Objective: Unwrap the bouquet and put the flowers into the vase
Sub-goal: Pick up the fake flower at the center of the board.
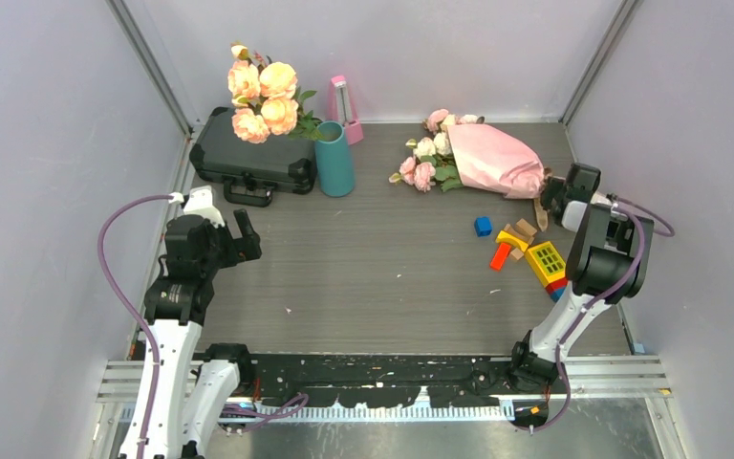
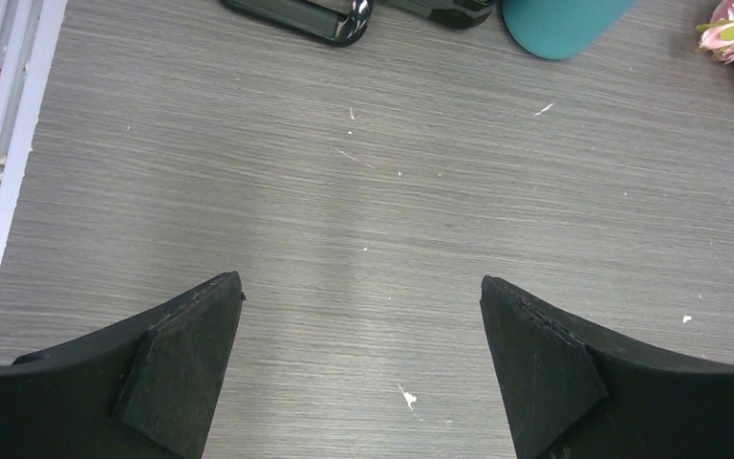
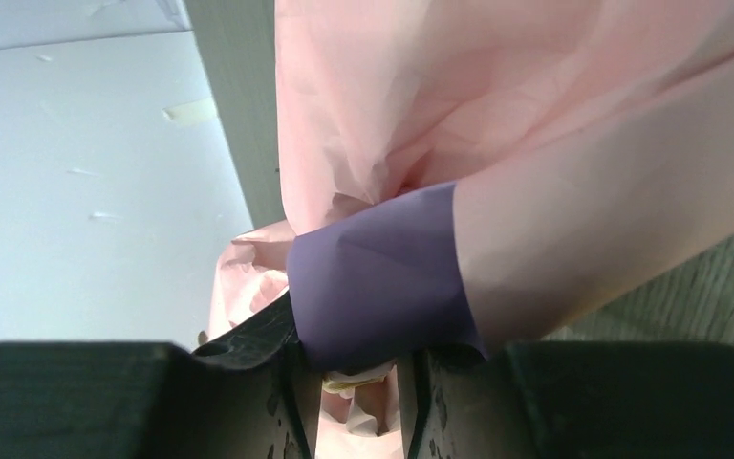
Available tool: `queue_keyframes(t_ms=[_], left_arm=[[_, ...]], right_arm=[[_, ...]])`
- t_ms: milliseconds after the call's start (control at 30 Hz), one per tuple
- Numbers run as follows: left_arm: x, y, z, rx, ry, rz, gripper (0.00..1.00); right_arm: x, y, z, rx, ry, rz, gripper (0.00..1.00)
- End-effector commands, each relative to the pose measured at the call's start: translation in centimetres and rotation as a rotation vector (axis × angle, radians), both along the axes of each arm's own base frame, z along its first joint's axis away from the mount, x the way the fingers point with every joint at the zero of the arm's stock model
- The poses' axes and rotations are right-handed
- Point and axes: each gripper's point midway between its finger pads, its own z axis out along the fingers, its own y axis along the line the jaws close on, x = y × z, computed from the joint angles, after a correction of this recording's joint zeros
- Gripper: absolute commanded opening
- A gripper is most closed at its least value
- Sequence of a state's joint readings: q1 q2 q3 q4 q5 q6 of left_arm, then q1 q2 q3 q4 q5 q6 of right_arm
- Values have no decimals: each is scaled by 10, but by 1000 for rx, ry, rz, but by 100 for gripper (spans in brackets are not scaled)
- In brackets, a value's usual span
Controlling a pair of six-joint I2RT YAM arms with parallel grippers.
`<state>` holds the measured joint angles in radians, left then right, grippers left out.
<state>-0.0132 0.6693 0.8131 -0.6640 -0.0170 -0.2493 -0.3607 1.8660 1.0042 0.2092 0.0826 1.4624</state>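
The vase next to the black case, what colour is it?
The vase is plain teal-blue; the top external view shows it best.

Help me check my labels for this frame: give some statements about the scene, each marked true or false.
1. The bouquet lies on its side, still wrapped. True.
2. The vase has tipped over. False: it stands upright beside the black case.
3. The left gripper is open and holds nothing. True.
4. The right gripper hovers far from the bouquet. False: it grips the bouquet's stem end.
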Motion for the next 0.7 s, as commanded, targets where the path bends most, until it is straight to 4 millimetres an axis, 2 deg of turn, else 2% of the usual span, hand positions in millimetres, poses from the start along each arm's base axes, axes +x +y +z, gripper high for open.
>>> queue_keyframes(t_ms=[0, 67, 167, 433, 567, 600, 633, 667], left_arm=[[2, 1, 15, 18, -51, -9, 98], [1, 0, 15, 17, -54, -11, 98], [1, 0, 16, 15, -60, -12, 98], [2, -3, 19, 5, -71, -21, 99], [2, -8, 19, -12, -72, -45, 99], [2, -8, 19, -13, -73, -47, 99], [2, -9, 19, -14, -74, -48, 99], [2, -9, 19, -16, -72, -50, 99]], right_arm=[[4, -11, 71, -104, -149, -33, 22], [1, -9, 79, -116, -164, -32, 16], [-3, -10, 92, -132, -195, -40, 2], [-9, -5, 124, -157, -276, -41, 0], [-23, 9, 119, -144, -268, -35, 0], [-27, 13, 124, -150, -275, -41, 0], [-33, 23, 111, -141, -244, -29, 0], [-39, 25, 115, -154, -248, -42, 0]])
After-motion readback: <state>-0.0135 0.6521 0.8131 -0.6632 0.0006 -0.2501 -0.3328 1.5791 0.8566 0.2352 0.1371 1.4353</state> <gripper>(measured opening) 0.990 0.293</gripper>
